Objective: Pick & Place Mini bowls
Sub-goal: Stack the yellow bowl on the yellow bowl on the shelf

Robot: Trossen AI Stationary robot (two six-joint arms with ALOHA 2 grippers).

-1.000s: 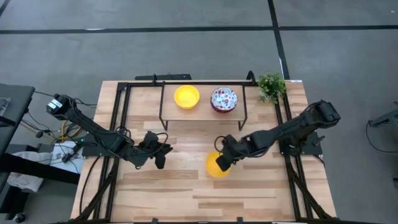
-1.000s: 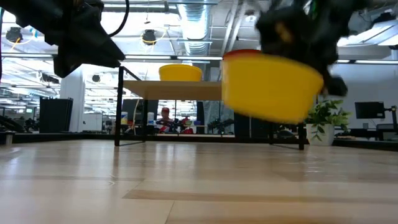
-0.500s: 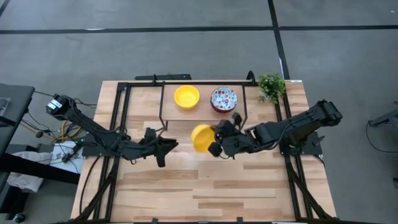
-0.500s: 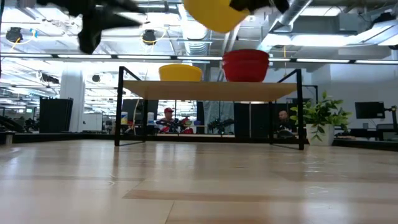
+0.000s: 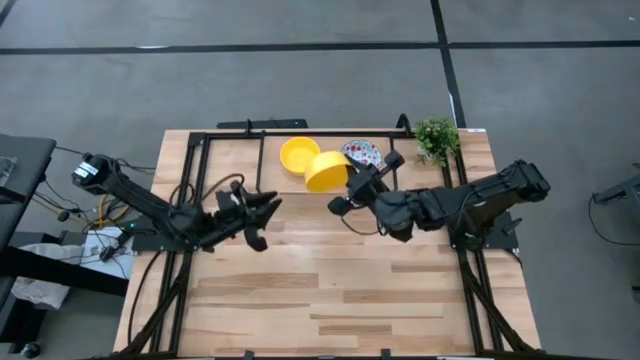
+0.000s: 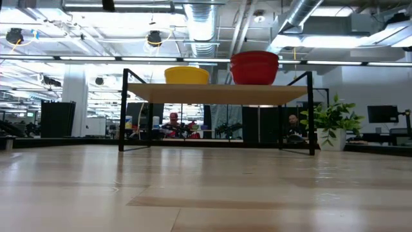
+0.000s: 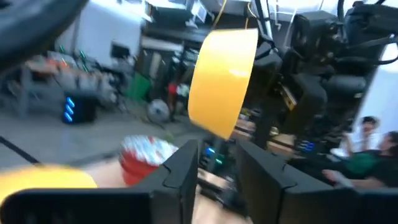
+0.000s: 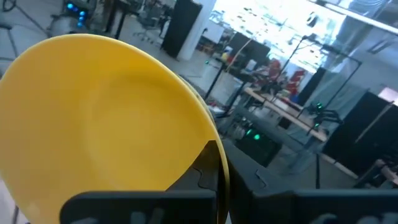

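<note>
My right gripper (image 5: 345, 182) is shut on a plain yellow mini bowl (image 5: 325, 170), held high over the raised shelf (image 6: 215, 93). In the right wrist view the bowl (image 8: 106, 118) fills about the left half of the picture. On the shelf sit a yellow bowl (image 5: 296, 152) and a red bowl with a white, red-speckled inside (image 5: 364, 152); the low view shows them as a yellow bowl (image 6: 187, 75) and a red bowl (image 6: 254, 67) resting on their bases. My left gripper (image 5: 262, 210) is open and empty, raised to the left of the held bowl. My right gripper pinches the yellow bowl's rim (image 8: 214, 155), one finger (image 8: 202, 171) inside the bowl and the other outside the wall. The fingers come from the table's right side. The bowl is lifted clear and tipped onto its side.
The shelf's black frame stands on legs over the far half of the table. A green plant (image 5: 436, 138) sits at the far right corner. Bare wooden table (image 5: 330, 290) lies near the front edge. People sit in the room behind (image 6: 170, 119).
My right gripper has carried the yellow bowl from low over the table's middle up and toward the far edge, out of the low view and over the shelf, tipping it on its side. My left gripper has risen and moved slightly toward the far edge.
</note>
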